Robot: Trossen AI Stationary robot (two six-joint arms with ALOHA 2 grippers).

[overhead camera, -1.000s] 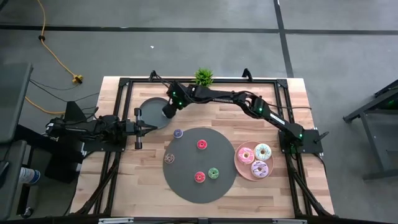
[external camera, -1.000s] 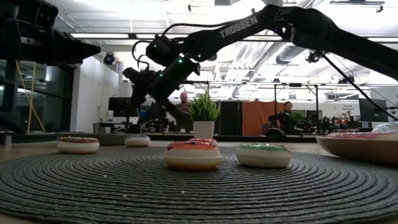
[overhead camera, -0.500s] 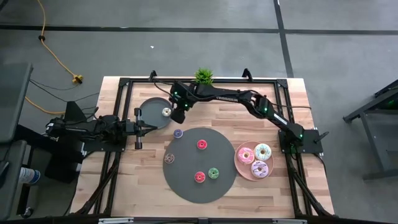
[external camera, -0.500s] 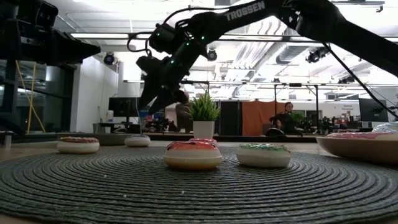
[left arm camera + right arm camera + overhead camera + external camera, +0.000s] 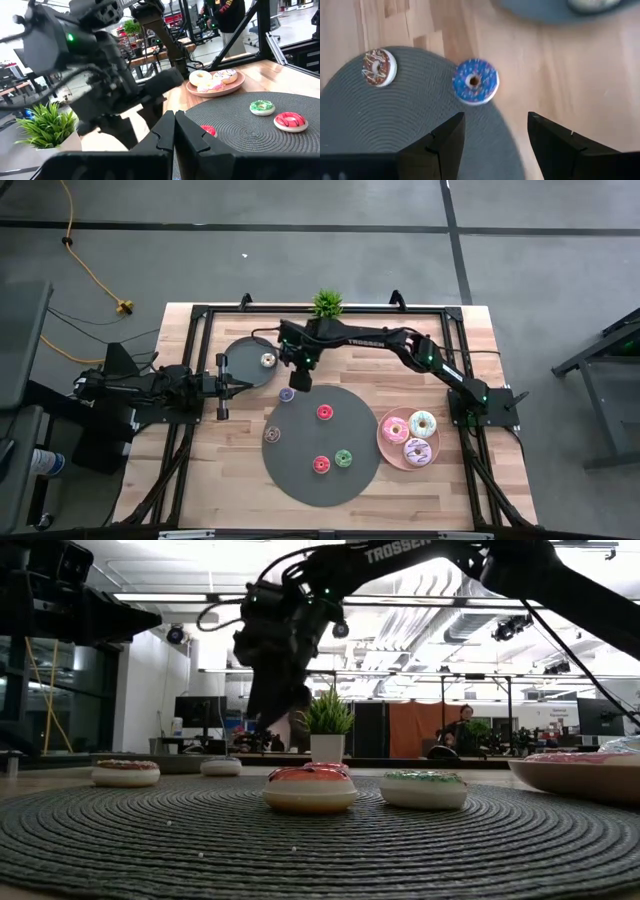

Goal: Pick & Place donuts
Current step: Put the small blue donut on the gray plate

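High view: right gripper point(image 5: 299, 381) hangs just beside blue donut point(image 5: 286, 394) at edge of big dark mat point(image 5: 300, 475); red, brown, green donuts on mat, cream donut point(image 5: 267, 360) on small grey plate point(image 5: 240, 352), three larger donuts on pink plate point(image 5: 384, 442). Left gripper point(image 5: 240, 386) w/ jaws shut, beside grey plate. Low view: right arm above mat, red donut point(image 5: 310, 787) and green donut point(image 5: 424, 789) in front. Right wrist view: jaws half open, empty; blue donut point(image 5: 475, 81) and brown donut point(image 5: 379, 67) beyond fingers point(image 5: 445, 137).
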